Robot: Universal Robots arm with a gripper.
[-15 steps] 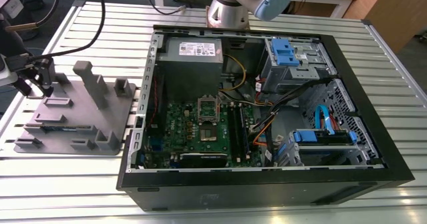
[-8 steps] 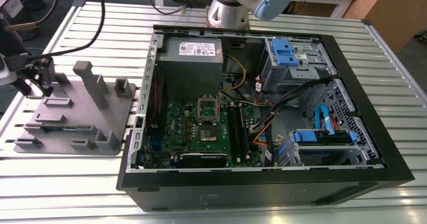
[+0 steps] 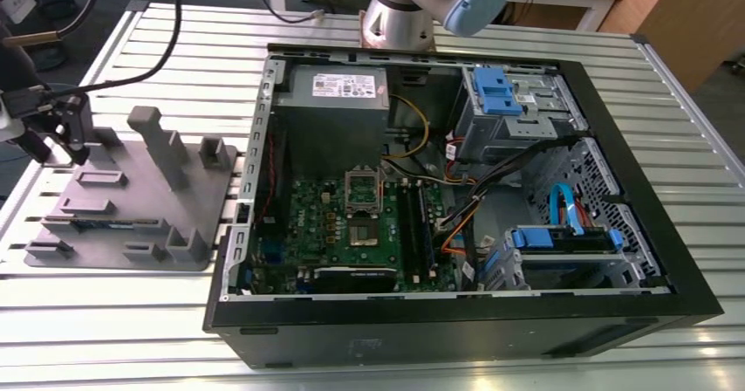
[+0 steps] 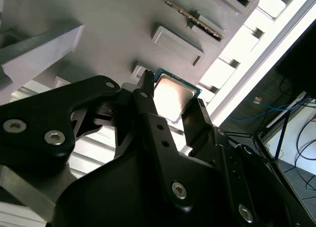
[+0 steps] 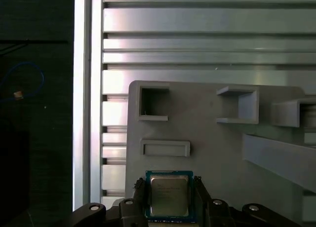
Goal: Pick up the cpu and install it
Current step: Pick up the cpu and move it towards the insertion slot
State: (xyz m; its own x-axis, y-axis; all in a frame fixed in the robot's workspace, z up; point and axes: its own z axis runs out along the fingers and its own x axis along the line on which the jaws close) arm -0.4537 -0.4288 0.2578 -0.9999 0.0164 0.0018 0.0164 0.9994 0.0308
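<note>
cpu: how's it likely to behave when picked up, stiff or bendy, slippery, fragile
The cpu looks like a small flat plate, so it is probably stiff and light, and unlikely to roll. Its smooth metal top reflects light, so it may be slippery. The thin green edge offers little to grip and is probably fragile.

Cpu: square chip, silver-grey lid, green rim, level, clasped between fingers over grey fixture.

The cpu has a pale satin metal top; the fixture is matt grey plastic; the surface ribbed shiny metal; the pincer matt black.
</note>
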